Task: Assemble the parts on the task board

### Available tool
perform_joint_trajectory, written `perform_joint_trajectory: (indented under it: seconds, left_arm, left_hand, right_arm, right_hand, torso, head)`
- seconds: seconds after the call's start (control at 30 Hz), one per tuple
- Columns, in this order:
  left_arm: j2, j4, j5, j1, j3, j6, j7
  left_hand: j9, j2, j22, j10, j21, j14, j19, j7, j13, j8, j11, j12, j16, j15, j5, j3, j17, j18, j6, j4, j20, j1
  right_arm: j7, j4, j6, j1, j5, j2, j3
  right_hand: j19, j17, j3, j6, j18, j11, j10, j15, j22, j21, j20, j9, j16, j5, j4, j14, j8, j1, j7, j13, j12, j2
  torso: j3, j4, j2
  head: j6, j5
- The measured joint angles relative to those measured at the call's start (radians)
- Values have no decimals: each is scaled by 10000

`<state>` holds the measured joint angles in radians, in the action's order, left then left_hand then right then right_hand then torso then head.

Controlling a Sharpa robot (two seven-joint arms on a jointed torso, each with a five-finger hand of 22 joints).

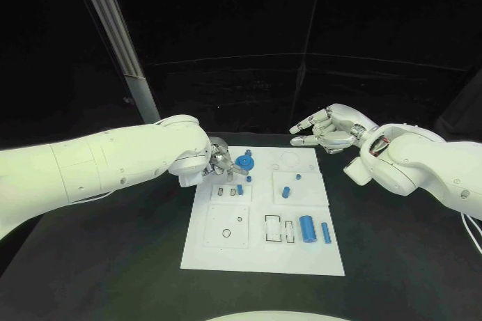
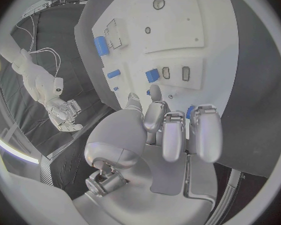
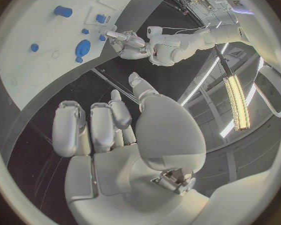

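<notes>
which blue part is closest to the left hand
The round blue disc at the board's far left, right beside the left hand; the blue cylinders lie toward the near right.

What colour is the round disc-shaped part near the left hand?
Blue; the round disc-shaped part shows best in the head view.

head: high, looking down at task board (image 1: 263,223) | wrists: close behind each hand, sharing the board

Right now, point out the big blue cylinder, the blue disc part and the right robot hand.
Big blue cylinder (image 1: 307,229), head view, middle of its body.
Blue disc part (image 1: 244,161), head view, its top face.
Right robot hand (image 1: 327,128), head view, middle of the hand.
</notes>
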<state>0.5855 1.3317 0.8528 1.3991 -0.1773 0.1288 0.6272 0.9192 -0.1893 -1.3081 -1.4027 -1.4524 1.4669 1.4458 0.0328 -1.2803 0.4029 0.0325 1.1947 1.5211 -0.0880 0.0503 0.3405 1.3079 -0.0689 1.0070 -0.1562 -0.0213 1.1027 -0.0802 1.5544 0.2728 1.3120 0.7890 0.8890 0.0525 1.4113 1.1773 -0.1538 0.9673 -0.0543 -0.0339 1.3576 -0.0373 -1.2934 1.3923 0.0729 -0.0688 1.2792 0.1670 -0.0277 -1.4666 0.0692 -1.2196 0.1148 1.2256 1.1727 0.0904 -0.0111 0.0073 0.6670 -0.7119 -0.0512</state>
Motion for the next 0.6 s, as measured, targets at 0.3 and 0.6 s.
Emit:
perform_joint_trajectory:
  seconds: [0.3,0.6]
  left_arm:
    - [-446,-387,139,3,-61,333,188]
    - [-687,-679,188,-2,-176,643,261]
  left_hand:
    - [139,0,1,1,0,1,0,-14,-9,1,-1,6,0,1,0,41,-1,-2,-14,-41,0,0]
    - [273,-38,2,2,0,1,-1,48,-3,-77,-2,-100,0,1,0,41,-1,-3,-253,-41,0,97]
  right_arm:
    - [82,-50,2,0,9,-59,1]
    - [137,-82,0,0,11,-89,1]
  right_hand:
    - [0,-9,0,0,0,0,0,0,12,0,0,1,0,0,0,0,0,0,0,-11,0,0]
    - [0,-9,0,0,-1,0,0,0,23,0,0,1,0,49,0,0,0,39,0,-22,0,-39]
  torso:
    - [-8,0,15]
    - [-6,0,16]
  head:
    - [-65,-23]
    - [-122,-26]
